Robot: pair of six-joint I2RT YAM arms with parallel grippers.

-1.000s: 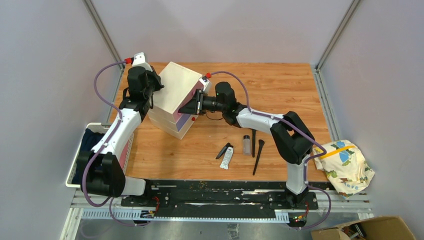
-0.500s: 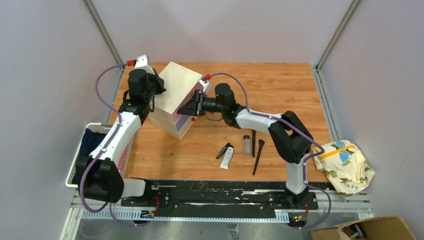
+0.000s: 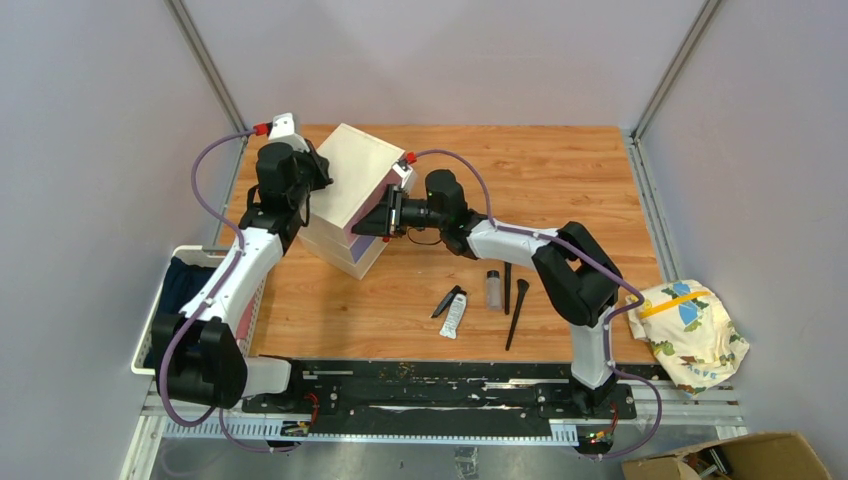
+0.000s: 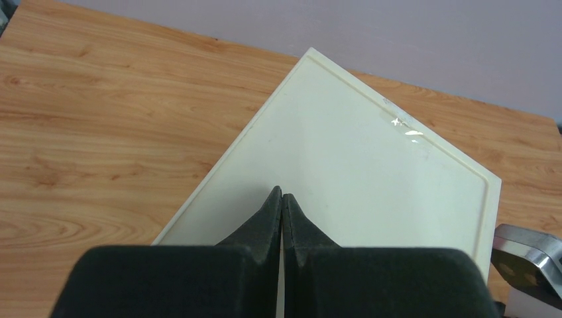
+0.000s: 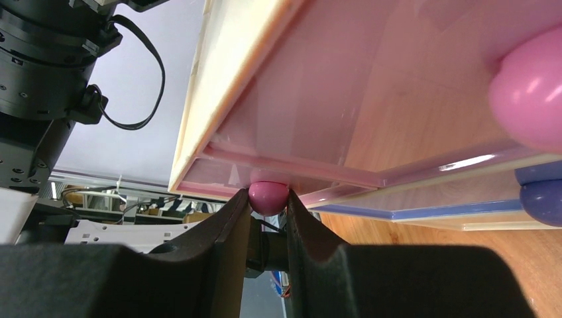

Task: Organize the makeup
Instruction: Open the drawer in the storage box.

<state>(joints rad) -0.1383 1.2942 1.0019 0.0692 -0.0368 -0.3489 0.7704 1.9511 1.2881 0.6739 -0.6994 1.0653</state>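
Note:
The makeup lies on the wooden table in front of the right arm: a white squeeze tube [image 3: 454,316], a small black piece [image 3: 448,300], a clear bottle [image 3: 493,289] and two black-handled brushes [image 3: 508,287] [image 3: 516,314]. The cream box [image 3: 345,185] stands at the back left, with its pink and purple drawers facing right. My left gripper [image 3: 303,180] [image 4: 282,196] is shut with nothing in it, its tips over the box's top [image 4: 371,172]. My right gripper [image 3: 372,223] [image 5: 268,202] is closing on the pink drawer knob [image 5: 268,195] of the top pink drawer [image 5: 311,119].
A white basket [image 3: 150,330] holding dark cloth hangs off the table's left edge. A patterned cloth bundle [image 3: 690,330] lies off the right edge and a cardboard box [image 3: 735,460] sits at the bottom right. A second pink knob [image 5: 530,93] and a purple knob [image 5: 543,199] show on the drawers.
My right gripper has hardly moved and is closing round the pink knob. The left gripper and the box have hardly moved.

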